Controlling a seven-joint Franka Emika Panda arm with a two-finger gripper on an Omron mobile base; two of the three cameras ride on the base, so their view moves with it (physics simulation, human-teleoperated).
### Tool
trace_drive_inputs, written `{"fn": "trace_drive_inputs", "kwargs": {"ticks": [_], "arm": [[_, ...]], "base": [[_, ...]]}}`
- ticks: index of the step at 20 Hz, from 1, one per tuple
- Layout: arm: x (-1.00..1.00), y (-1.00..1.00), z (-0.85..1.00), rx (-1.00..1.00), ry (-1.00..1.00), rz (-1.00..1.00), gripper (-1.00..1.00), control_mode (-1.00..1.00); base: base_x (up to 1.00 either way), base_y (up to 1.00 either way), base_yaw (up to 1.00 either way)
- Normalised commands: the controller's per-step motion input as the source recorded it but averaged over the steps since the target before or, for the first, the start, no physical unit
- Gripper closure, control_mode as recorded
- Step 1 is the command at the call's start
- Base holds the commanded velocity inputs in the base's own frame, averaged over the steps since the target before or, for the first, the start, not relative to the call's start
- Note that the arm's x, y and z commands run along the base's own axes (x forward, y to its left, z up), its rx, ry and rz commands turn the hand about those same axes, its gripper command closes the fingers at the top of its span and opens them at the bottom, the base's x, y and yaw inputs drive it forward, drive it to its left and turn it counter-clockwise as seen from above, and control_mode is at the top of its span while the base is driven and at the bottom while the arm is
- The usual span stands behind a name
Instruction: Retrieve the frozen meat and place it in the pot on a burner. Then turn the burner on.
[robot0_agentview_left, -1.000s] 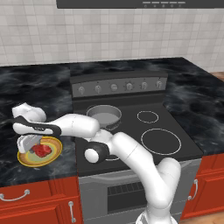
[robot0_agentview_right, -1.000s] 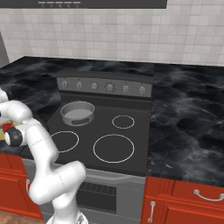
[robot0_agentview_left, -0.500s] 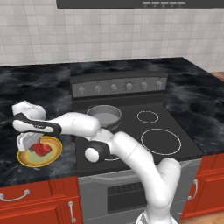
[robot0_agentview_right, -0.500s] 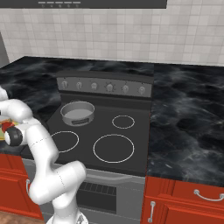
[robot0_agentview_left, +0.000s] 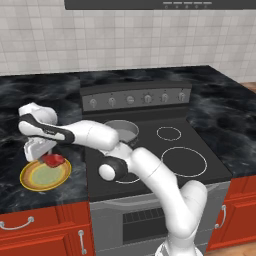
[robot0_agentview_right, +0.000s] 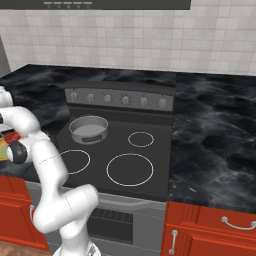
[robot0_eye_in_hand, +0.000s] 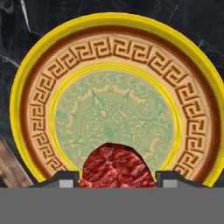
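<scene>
The claw (robot0_agentview_left: 50, 156) has risen, lifting the frozen meat (robot0_agentview_left: 53, 160) off the plate (robot0_agentview_left: 35, 181).

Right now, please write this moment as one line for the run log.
phase: lifting | gripper: shut on frozen meat | meat: just above yellow-rimmed plate | pot: empty on rear-left burner | next: carry meat to pot

In the left base view the plate (robot0_agentview_left: 45, 176) lies at the lower left, on the counter (robot0_agentview_left: 30, 100), left of the cooktop (robot0_agentview_left: 150, 150). The frozen meat (robot0_agentview_left: 54, 160) sits above the plate's upper edge. The pot (robot0_agentview_left: 122, 131) stands mid-frame on the cooktop.
</scene>
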Motion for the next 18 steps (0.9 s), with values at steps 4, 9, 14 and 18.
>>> {"fn": "trace_drive_inputs", "kwargs": {"ticks": [4,9,14,18], "arm": [[0.00,-0.63,0.30,-0.06,0.00,-0.04,1.00,-1.00],[-0.11,-0.90,0.14,0.00,-0.09,-0.01,1.00,-1.00],[-0.20,-1.00,0.01,0.04,-0.22,-0.01,1.00,-1.00],[-0.10,-1.00,0.16,0.13,-0.23,-0.01,1.00,-1.00]], "base": [[0.00,0.00,0.00],[0.00,0.00,0.00],[0.00,0.00,0.00],[0.00,0.00,0.00]]}}
